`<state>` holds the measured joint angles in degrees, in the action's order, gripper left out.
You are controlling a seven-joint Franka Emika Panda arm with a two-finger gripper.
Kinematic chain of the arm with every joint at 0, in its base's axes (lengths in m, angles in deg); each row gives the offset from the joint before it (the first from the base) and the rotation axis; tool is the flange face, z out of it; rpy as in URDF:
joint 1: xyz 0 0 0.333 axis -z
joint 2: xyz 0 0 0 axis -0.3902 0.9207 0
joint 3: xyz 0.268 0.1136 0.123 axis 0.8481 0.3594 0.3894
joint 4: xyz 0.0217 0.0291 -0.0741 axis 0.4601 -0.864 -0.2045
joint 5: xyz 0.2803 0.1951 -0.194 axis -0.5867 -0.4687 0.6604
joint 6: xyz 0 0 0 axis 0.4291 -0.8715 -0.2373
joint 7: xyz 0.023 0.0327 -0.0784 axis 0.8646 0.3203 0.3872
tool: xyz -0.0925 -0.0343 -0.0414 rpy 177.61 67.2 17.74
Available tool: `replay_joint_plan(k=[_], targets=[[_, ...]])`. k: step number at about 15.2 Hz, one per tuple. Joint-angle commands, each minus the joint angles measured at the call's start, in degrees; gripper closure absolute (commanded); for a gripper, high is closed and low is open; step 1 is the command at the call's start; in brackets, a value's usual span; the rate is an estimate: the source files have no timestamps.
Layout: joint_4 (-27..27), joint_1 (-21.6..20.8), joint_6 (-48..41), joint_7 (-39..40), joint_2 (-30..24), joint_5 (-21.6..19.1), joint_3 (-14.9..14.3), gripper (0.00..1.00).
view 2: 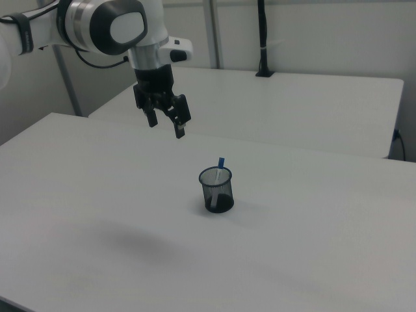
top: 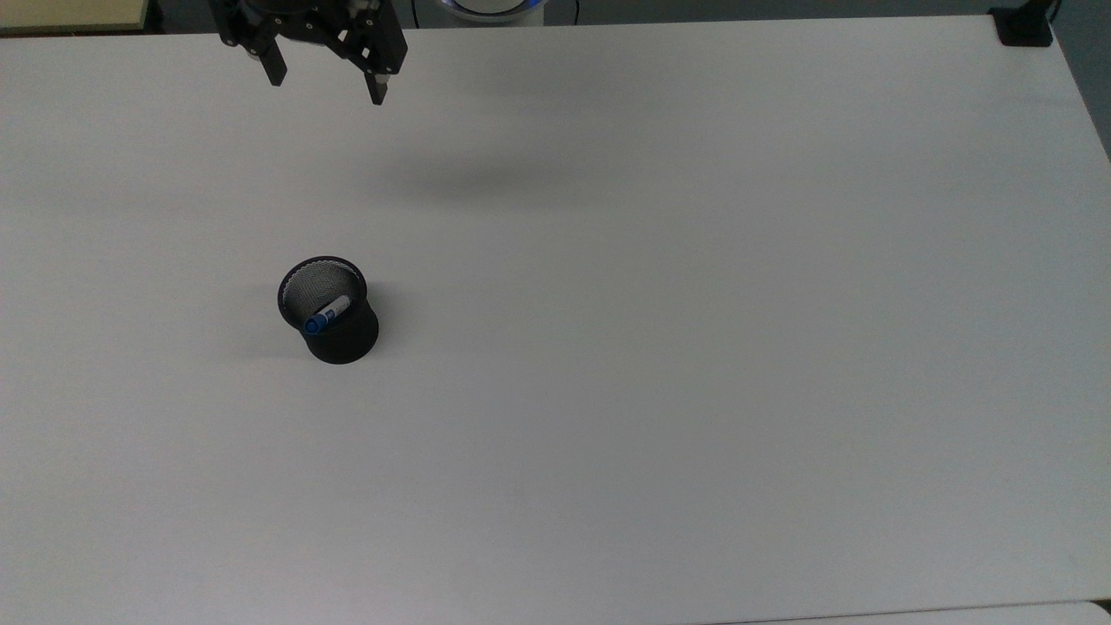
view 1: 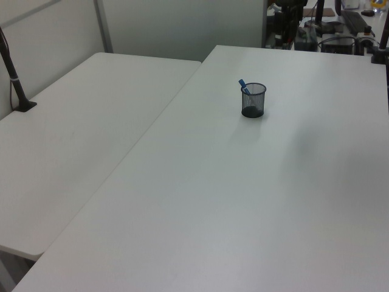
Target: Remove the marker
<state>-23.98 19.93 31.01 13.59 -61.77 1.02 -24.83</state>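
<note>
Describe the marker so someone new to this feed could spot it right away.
On the large white table, find the one black mesh cup, standing alone well below the open gripper in the top view. The marker leans inside that cup with its blue cap poking above the rim. It is slim and white with blue ends, the only coloured thing on the table.

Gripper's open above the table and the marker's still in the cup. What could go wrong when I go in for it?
1. The marker leans against the rim of the cup, so little of it sticks out. The open gripper may catch the rim instead.
2. The cup looks light and stands free on the table. A sideways nudge or a tilted pull could tip it or drag it along.
3. The marker is slanted, so a straight-down grasp may slip off its cap.
</note>
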Motion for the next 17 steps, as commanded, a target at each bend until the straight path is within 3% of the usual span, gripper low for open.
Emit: replay_joint_plan(k=[1, 17], targets=[[0.55, -0.04, -1.96, 0.75, -0.74, 0.63, -0.04, 0.00], [3.19, 0.40, -5.74, 1.36, -0.83, 0.54, -1.62, 0.00]])
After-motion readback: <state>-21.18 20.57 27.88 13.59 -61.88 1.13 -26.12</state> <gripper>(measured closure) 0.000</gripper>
